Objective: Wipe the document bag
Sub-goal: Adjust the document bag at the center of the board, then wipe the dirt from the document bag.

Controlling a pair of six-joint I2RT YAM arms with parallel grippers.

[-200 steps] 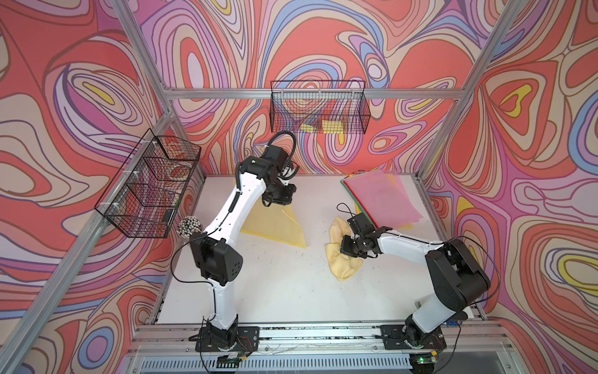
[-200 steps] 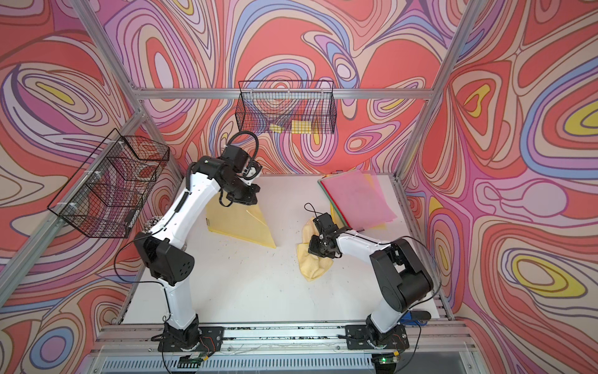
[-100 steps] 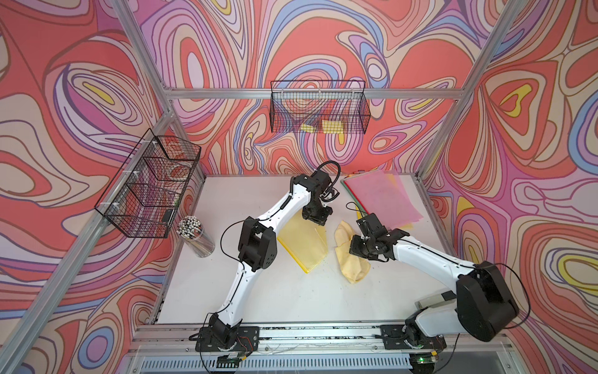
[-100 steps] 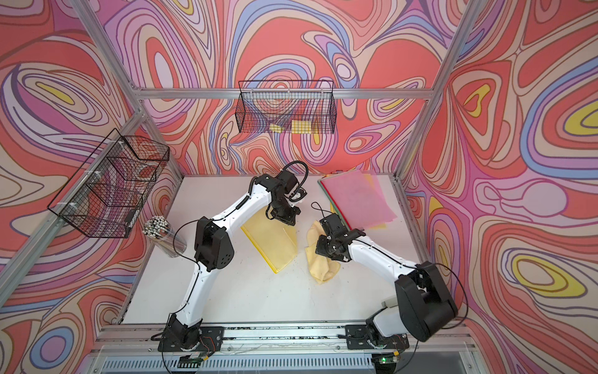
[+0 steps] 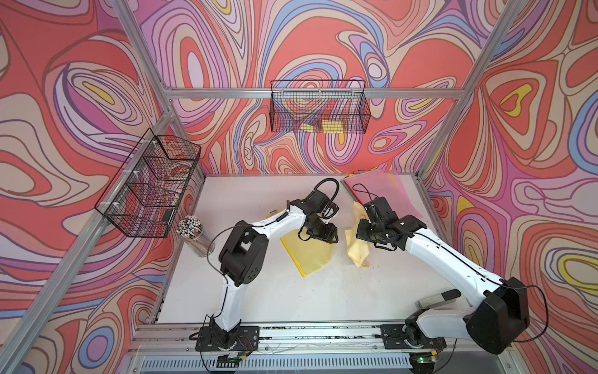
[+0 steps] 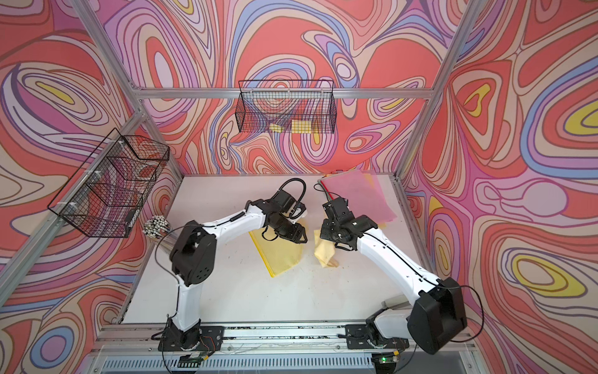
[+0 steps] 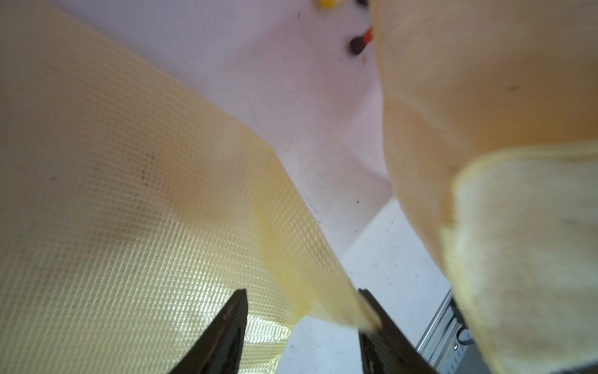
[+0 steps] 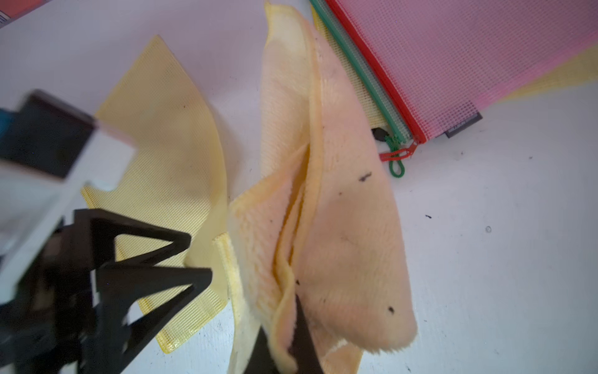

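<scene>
Swirled red, pink and lilac walls point(image 5: 323, 48) enclose a white tabletop point(image 5: 259, 291) dotted with dark specks point(image 8: 428, 216). Near its middle lies the yellow mesh document bag point(image 5: 310, 259), a thin translucent pouch of gridded plastic with a solid yellow border. One side bows up off the surface. It looks light, floppy and slick, so a wiping stroke would likely make it skate or buckle. The firmer bordered edge or a corner seems the best place to pin or pinch it. The left gripper point(image 7: 301, 291) stands over that edge with its jaws spread; the border touches one finger but nothing is clamped. Just beside the bag, the right gripper point(image 8: 288, 340) is pinched on a fluffy pale-yellow cloth point(image 8: 349, 243) that hangs in soft folds. Beyond the cloth, a stack of pink mesh pouches point(image 8: 469, 64) lies at the table's back corner.
</scene>
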